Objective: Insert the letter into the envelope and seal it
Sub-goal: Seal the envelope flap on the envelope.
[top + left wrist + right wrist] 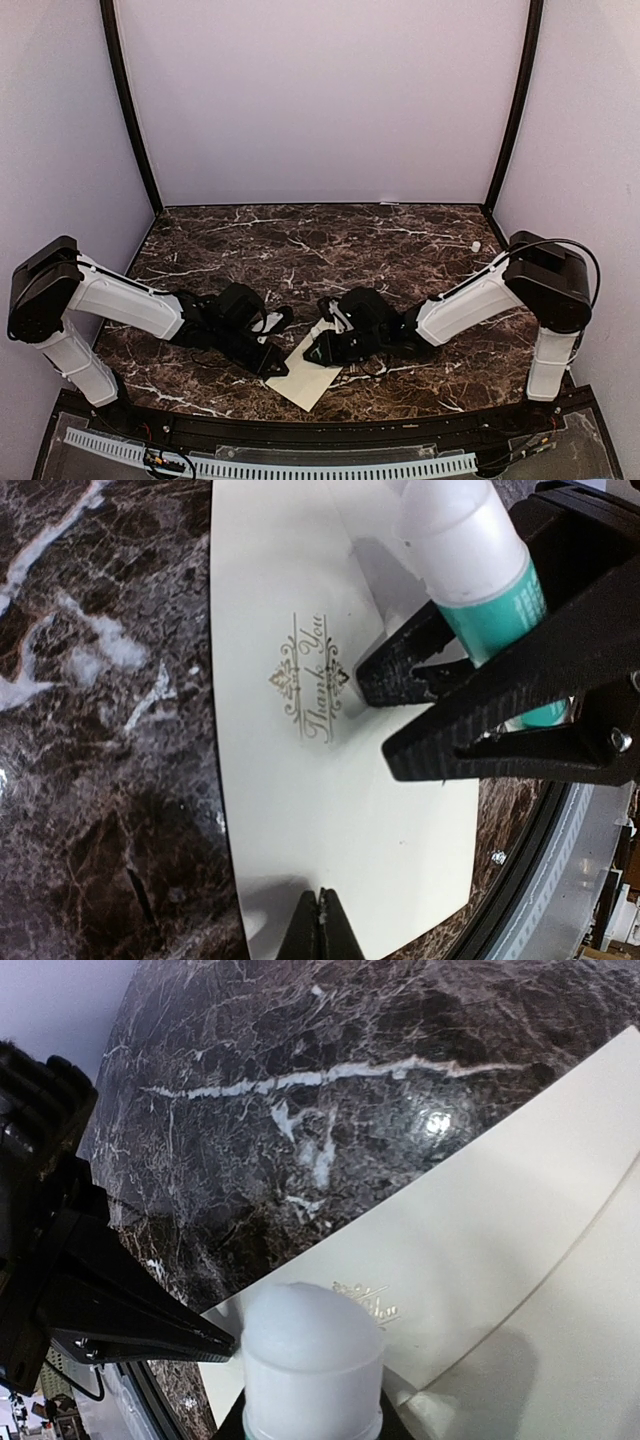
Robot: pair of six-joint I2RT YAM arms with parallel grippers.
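Envelope [290, 810] is lying flat on the desk [100, 780] at the near edge, between the two arms, face with the gold "Thank You" emblem [308, 677] turned up. It is looking like light, thin card stock: stiffer than plain paper but still bending easily, and likely sliding on the polished marble if pushed sideways. So it is needing to be pinned from above, not pinched. The best place to hold is a corner or edge away from the glue line, with pressure going straight down.

The flap [580, 1340] is probably the panel past the crease line in the right wrist view. Whether it is folded down or open is hard to say from here. The letter is not showing in any view, so I cannot tell if it is inside.

The left hand [320, 920] is fully closed with nothing between its fingers, its tips sitting on the envelope's near edge as if pinning it. The right hand [325, 348] is partly closed around a glue stick [480, 570] with a white top and teal body, hovering over the envelope near the emblem. That is suggesting the sealing step is in hand.
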